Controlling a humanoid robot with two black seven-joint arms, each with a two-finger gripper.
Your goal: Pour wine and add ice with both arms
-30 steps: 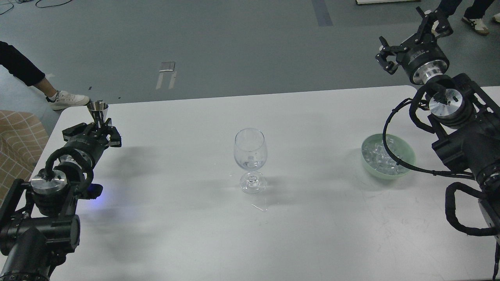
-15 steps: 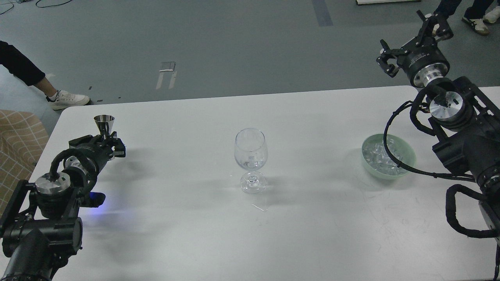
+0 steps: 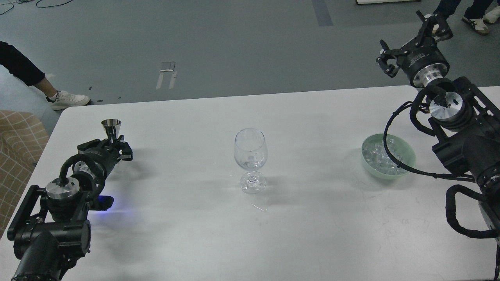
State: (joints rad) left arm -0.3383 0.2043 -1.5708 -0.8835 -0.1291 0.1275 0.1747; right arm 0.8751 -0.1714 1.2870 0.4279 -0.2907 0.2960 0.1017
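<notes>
Head view: the left gripper (image 3: 112, 150), closed around the stem of a small steel jigger (image 3: 111, 128), edges rightward over the white table (image 3: 312, 234), carrying the cup upright toward the wine glass (image 3: 250, 156) at centre. Over the past second the jigger has come lower but only slightly nearer the glass, staying near the table's left edge, and the two remain well apart. The cup's cone stays level, so whatever it holds is not yet being tipped; its contents cannot be made out from here.

The wine glass stands upright on its foot in the middle of the table, its bowl seemingly without wine or ice. A thin wet streak glints on the table just in front of its foot.

At right, the right gripper (image 3: 414, 43) hangs high beyond the table's far edge, its claws spread wide and holding nothing. It has barely moved in the last second. Below it, the ice (image 3: 381, 158) lies heaped in a pale green bowl (image 3: 406, 150) on the table's right side, partly crossed by a black cable of the right arm.

The judgement: the pour is approaching and not begun, with the left arm leading and the right waiting.
</notes>
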